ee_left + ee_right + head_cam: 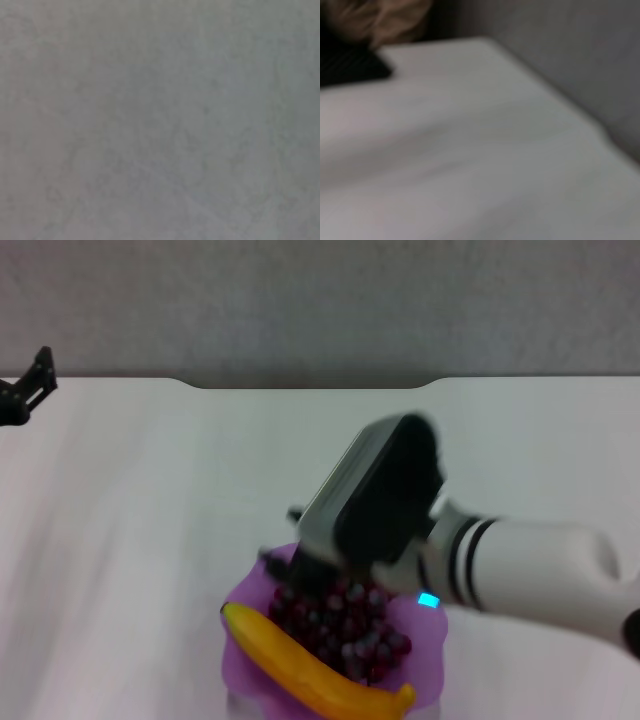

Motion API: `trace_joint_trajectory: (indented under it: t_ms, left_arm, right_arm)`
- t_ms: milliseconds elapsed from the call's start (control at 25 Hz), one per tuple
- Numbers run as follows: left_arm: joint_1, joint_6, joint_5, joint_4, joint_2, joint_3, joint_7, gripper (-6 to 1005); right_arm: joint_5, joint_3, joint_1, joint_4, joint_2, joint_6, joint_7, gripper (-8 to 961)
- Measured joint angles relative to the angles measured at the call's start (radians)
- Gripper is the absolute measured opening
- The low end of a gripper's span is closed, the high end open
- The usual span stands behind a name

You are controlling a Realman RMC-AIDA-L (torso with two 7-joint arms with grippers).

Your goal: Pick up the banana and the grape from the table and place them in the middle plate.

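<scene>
The purple scalloped middle plate (432,658) stands at the near middle of the white table (140,500). The yellow banana (305,670) lies in it along its near side. The dark red grape bunch (355,635) lies in it just behind the banana. My right gripper (305,582) hangs directly over the far end of the grape bunch, its tips blurred but in sight over the plate's far left rim. My left gripper (22,390) is parked open at the table's far left edge, holding nothing.
The table's far edge has a shallow notch (310,386) with a grey wall behind it. The right wrist view shows blurred white table (470,150), the wall, and a dark object and a tan shape at the top left. The left wrist view shows plain grey.
</scene>
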Motion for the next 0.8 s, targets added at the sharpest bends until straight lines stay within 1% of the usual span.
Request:
trace_joint_trajectory:
  t_ms: [160, 360, 560, 680, 800]
  left_arm:
    - [-0.003, 0.000, 0.000, -0.003, 0.001, 0.023, 0.001, 877]
    - [-0.003, -0.023, 0.000, -0.005, 0.001, 0.047, 0.002, 877]
    - [0.012, -0.072, 0.000, -0.005, 0.001, 0.060, 0.009, 877]
    - [0.028, -0.103, 0.000, -0.006, 0.001, 0.062, 0.008, 877]
    - [0.040, -0.123, 0.001, -0.006, 0.001, 0.066, 0.009, 877]
  right_arm:
    - [-0.027, 0.096, -0.059, -0.018, 0.000, -0.086, -0.006, 569]
    - [-0.029, 0.232, -0.176, -0.056, 0.000, -0.217, -0.007, 570]
    - [-0.030, 0.321, -0.324, -0.108, 0.000, -0.385, -0.007, 570]
    - [-0.028, 0.360, -0.399, -0.120, 0.002, -0.468, -0.007, 570]
    - [-0.028, 0.403, -0.448, -0.124, 0.003, -0.513, -0.007, 569]
